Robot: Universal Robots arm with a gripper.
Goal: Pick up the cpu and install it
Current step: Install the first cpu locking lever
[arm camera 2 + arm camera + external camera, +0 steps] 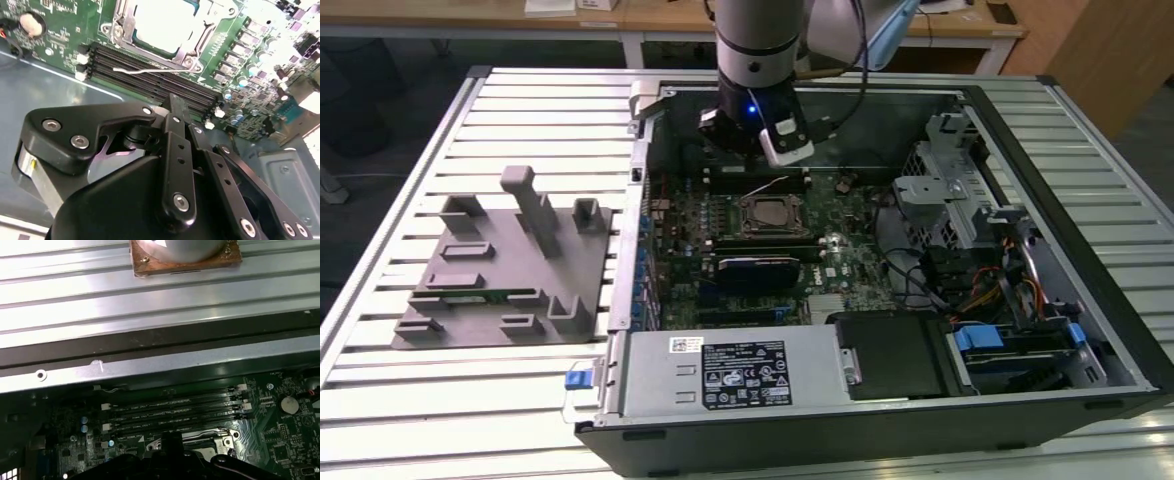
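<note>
The cpu (161,19) is a bright silver square lying flat inside the metal-framed socket (767,213) in the middle of the motherboard. The socket's thin wire lever (150,70) stretches across the memory slots (150,82) beside it. My gripper (754,158) hangs over the board just behind the socket, above those slots and close to the case's far wall. In the second wrist view its black linkage (175,150) fills the foreground, and I see nothing held in it. The first wrist view has the socket's edge (220,440) and the memory slots (175,412) below the case rim.
The open computer case (1067,300) lies on a slatted metal table (400,400). A grey fixture (507,270) at the exterior view's left holds a green memory stick (491,296). The power supply (734,370) is at the front, with a drive cage (961,190) and cables on the right.
</note>
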